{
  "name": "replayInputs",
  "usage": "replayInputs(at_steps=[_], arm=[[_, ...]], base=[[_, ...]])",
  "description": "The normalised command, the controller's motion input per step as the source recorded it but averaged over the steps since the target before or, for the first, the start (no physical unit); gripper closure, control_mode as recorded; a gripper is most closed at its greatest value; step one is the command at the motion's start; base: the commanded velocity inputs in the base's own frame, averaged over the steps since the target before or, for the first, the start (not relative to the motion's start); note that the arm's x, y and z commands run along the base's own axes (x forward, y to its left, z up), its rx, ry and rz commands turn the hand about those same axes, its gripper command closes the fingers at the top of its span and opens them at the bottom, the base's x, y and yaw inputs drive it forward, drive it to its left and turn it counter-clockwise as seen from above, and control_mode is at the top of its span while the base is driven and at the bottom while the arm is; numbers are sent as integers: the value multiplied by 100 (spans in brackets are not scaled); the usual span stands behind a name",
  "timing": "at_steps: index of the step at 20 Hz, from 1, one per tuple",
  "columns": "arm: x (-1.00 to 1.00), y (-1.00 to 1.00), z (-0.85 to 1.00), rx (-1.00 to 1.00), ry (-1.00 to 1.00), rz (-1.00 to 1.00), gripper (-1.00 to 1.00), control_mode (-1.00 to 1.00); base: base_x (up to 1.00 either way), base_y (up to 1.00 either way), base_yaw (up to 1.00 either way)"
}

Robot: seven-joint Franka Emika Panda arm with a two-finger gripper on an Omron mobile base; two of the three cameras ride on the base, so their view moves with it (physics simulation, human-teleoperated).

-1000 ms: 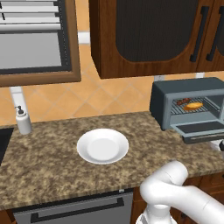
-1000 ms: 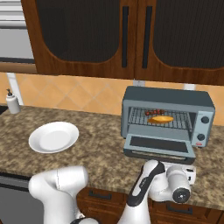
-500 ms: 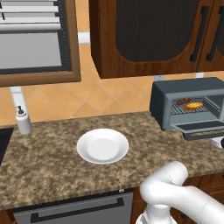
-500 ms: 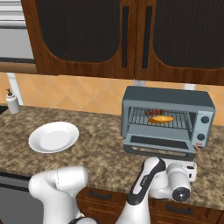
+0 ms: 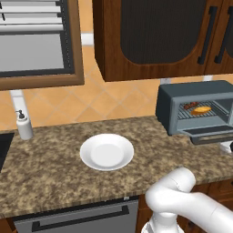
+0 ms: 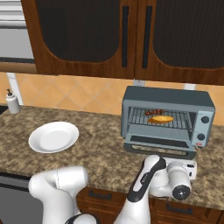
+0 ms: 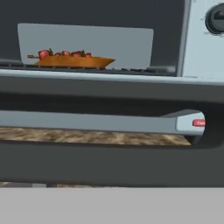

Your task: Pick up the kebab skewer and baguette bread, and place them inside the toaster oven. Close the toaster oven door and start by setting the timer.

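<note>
so with the skewer [image 7: 63,54] and bread [image 7: 74,61] already on the rack in the oven [image 6: 168,120], i'm at the door [image 6: 159,144] step, gripper low at its front edge, jaws' state unclear to me, and next i lift the handle [image 7: 109,105].

Close, low look into the toaster oven [image 7: 100,13]. The baguette bread [image 7: 72,62] lies flat on the wire rack [image 7: 131,69], golden-orange, long axis across the frame. The kebab skewer [image 7: 63,54] sits just behind and above it, red chunks in a row, stick end poking out at left. Pale back wall behind both. The toaster oven door [image 7: 109,92] hangs down and open; its dark bar handle [image 7: 105,164] runs across the foreground. Speckled tabletop [image 7: 87,136] shows in the gap. Round knob [image 7: 216,18] at upper right; small red mark [image 7: 198,123] lower right.
</note>
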Motion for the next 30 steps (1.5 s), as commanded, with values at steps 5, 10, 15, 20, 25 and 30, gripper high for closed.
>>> replayInputs(at_steps=[5, 10, 15, 20, 25, 30], arm=[[33, 3, 100, 4, 0, 2, -100, -100], [27, 1, 100, 2, 0, 1, -100, -100], [31, 0, 100, 4, 0, 0, -100, -100], [34, 0, 100, 5, 0, 0, -100, -100], [16, 0, 99, 0, 0, 0, -100, -100], [33, 0, 69, 0, 0, 0, -100, -100]], base=[[0, 0, 0], [0, 0, 0], [0, 0, 0], [0, 0, 0], [0, 0, 0], [0, 0, 0]])
